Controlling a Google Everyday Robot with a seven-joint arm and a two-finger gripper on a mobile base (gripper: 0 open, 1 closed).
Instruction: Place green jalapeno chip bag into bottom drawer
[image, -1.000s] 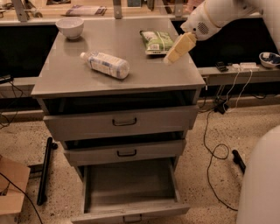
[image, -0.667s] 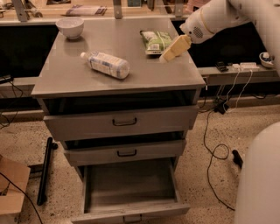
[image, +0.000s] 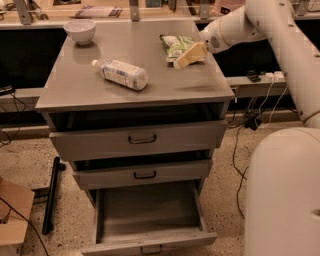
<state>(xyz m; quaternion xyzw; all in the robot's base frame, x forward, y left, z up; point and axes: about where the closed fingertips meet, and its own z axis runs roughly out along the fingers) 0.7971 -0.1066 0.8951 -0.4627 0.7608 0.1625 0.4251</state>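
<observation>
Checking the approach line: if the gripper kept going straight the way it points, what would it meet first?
Probably the green jalapeno chip bag, whose near edge lies right by the gripper; depth is unclear, so possibly the cabinet top beside it.

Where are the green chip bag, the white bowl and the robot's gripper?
Crinkly green chip bag (image: 174, 46): camera view, printed front.
Small round white bowl (image: 80, 32): camera view, outer side.
Cream gripper (image: 180, 61): camera view, tip, at the bag's right edge.

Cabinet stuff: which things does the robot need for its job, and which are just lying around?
Needed: green jalapeno chip bag; bottom drawer, pulled open; gripper, beside the bag on the cabinet top.
Just lying about: plastic bottle; white bowl.
</observation>
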